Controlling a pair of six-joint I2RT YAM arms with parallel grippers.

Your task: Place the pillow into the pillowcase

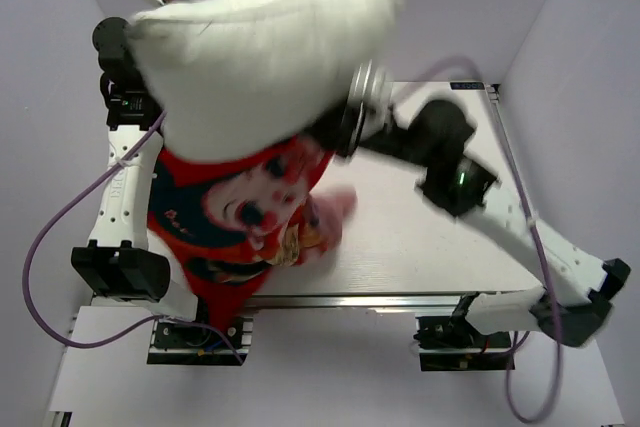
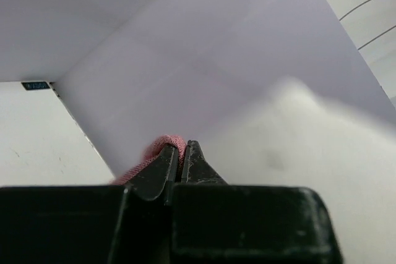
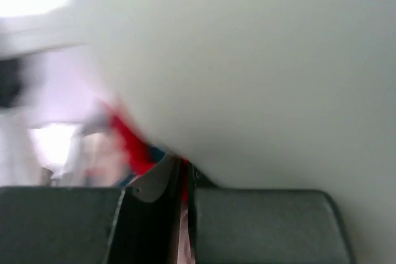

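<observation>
The white pillow [image 1: 260, 57] is held high, its lower part sunk in the red pillowcase [image 1: 250, 207], which hangs below it over the table's left side. In the left wrist view my left gripper [image 2: 181, 145] is shut on a pink fold of the pillowcase [image 2: 148, 159], with the pillow [image 2: 297, 146] bulging to its right. My right gripper [image 3: 184, 164] is shut on a red edge of the pillowcase [image 3: 127, 137], and the pillow [image 3: 247, 60] fills most of that blurred view. In the top view the pillow hides both sets of fingers.
The white table [image 1: 430, 237] lies under both raised arms, with a metal rail [image 1: 360, 299] along its near edge. Lilac walls close in the back and both sides. A purple cable [image 1: 60, 227] loops beside the left arm.
</observation>
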